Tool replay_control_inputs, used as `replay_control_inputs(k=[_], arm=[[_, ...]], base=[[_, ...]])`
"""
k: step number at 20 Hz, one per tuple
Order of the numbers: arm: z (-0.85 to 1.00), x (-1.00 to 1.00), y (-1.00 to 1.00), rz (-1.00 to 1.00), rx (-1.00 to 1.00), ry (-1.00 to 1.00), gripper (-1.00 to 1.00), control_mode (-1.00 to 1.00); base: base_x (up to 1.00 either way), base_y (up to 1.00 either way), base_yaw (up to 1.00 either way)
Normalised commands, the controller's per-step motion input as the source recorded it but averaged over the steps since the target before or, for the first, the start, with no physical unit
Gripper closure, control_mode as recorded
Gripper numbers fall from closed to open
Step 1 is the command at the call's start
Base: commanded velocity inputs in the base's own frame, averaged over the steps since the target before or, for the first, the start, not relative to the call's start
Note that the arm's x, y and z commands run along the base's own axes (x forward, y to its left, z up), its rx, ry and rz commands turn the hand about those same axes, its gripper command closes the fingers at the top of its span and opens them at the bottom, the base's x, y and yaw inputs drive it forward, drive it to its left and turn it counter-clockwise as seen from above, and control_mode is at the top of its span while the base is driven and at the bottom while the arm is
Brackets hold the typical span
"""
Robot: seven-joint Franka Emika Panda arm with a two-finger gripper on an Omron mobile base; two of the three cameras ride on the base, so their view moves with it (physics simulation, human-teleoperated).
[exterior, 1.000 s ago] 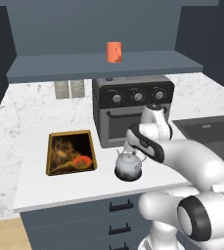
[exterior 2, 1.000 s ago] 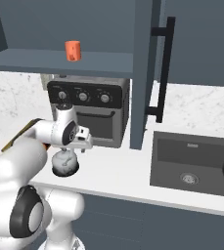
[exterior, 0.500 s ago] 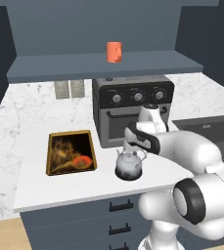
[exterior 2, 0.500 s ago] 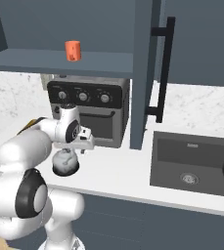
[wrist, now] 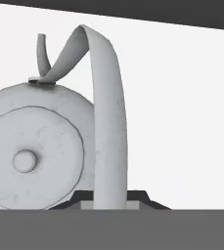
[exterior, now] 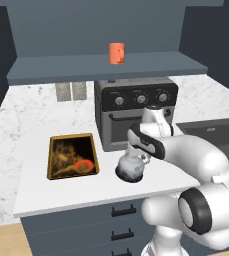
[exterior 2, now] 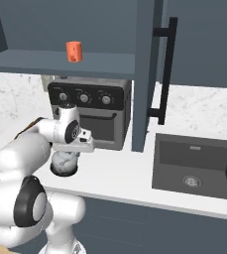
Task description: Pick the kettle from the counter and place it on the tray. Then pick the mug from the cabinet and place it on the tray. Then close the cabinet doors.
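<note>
The kettle (exterior: 131, 167) is just lifting off near the counter (exterior: 26, 125) front edge, beside the tray (exterior: 72, 155). The gripper (wrist: 110, 201) is clamped on its arched grey handle.

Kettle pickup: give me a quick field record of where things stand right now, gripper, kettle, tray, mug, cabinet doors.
gripper: shut on the kettle's handle, directly above the kettle body
kettle: in front of the oven, right of the tray, tilted and just lifting off the counter
kettle handle: runs up from between the fingertips in the hand view
tray: on the counter, empty, no kettle or mug
mug: upright on the cabinet shelf
cabinet doors: open
</note>
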Motion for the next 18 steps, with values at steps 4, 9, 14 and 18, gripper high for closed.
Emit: replay_control_inputs(k=[4,9,14,18], arm=[[0.03,-0.66,0.21,-0.04,0.0,-0.2,1.0,-1.0],[0.29,-0.54,0.61,-0.07,0.0,-0.32,1.0,-1.0],[0.31,-0.13,0.95,-0.17,0.0,-0.31,1.0,-1.0],[0.25,0.0,1.0,-0.23,0.0,-0.25,1.0,-1.0]], base=[[0.0,0.0,0.0],[0.0,0.0,0.0],[0.0,0.0,0.0],[0.0,0.0,0.0]])
